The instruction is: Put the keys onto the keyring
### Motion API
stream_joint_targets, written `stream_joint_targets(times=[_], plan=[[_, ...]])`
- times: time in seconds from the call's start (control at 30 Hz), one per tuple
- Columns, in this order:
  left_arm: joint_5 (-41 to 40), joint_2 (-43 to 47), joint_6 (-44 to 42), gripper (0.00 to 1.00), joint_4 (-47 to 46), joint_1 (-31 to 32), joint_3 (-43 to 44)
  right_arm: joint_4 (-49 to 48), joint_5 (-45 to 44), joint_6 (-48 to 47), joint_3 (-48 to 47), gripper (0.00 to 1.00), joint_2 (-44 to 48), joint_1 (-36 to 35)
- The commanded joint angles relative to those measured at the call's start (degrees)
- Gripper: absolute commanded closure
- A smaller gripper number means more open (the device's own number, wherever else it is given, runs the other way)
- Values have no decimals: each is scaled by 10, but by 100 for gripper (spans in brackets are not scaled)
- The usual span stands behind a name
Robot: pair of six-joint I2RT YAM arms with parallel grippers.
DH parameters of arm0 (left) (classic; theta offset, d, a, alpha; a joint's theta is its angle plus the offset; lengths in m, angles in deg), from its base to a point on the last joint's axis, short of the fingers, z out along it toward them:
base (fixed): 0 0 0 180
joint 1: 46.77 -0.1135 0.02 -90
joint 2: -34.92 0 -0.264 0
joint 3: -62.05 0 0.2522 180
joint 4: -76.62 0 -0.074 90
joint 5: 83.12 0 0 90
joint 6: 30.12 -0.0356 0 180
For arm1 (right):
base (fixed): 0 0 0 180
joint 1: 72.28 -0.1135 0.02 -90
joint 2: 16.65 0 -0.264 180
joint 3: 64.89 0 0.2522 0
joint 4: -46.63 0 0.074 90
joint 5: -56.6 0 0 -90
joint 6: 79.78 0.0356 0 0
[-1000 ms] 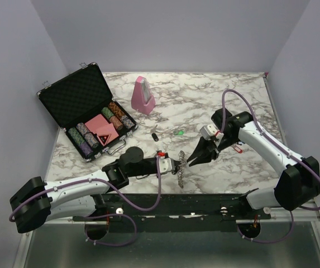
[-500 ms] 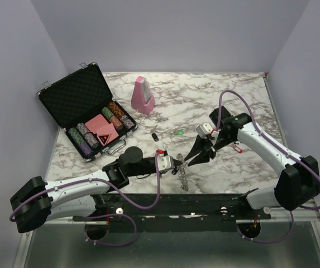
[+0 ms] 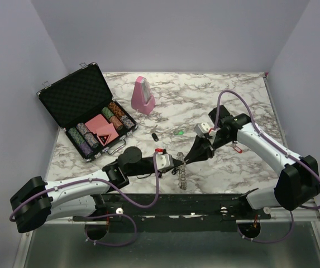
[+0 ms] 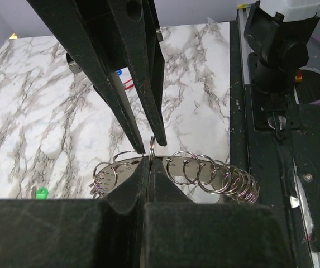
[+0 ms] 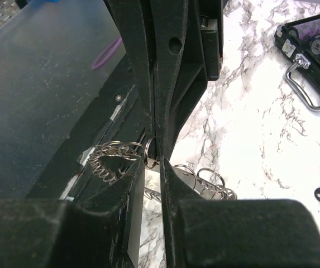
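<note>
Near the middle of the bench's point(image 3: 215, 100) near edge, the left gripper point(image 3: 175, 164) is clamping fully closed on the keyring point(image 3: 182, 177) (a silvery chain of small loops). The right gripper point(image 3: 187, 160) is meeting it tip to tip, jaws narrowly parted around one loop; I cannot tell whether it is pinching.

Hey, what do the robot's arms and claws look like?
White shells with black joints on the left arm and right arm, a thin purple cable looping along each. The left claw and right claw are black, with two long tapered fingers.
</note>
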Motion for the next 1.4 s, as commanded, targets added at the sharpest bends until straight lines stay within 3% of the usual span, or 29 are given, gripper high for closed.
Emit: stream_joint_targets(times=[0.0,0.07,0.27,0.4,0.53,0.7,0.8,0.97,1.1,1.37], plan=[[13,0,23,100,-34,-1,10,-12,-6,11,9,78,-5,-7],[9,1,34,100,-37,-2,9,-12,-6,11,9,80,-5,-8],[0,-3,60,100,-47,-4,5,1,1,1,4,100,-4,-9],[-1,1,71,98,-47,-4,2,10,-10,18,-13,100,-8,-9],[-8,42,64,52,1,-7,-7,-25,-53,101,-31,100,-10,-8],[-22,132,50,34,73,-22,-26,-16,-146,146,-62,100,-7,-9],[-19,135,55,34,110,-29,-5,-11,-173,162,-76,100,-6,-8],[-17,69,83,34,115,-30,41,-17,-198,183,-84,99,-7,-9],[-20,12,108,43,106,-29,72,-9,-209,182,-88,100,-8,-9],[-32,-36,103,52,80,-29,96,-9,-208,181,-86,100,-10,-9]])
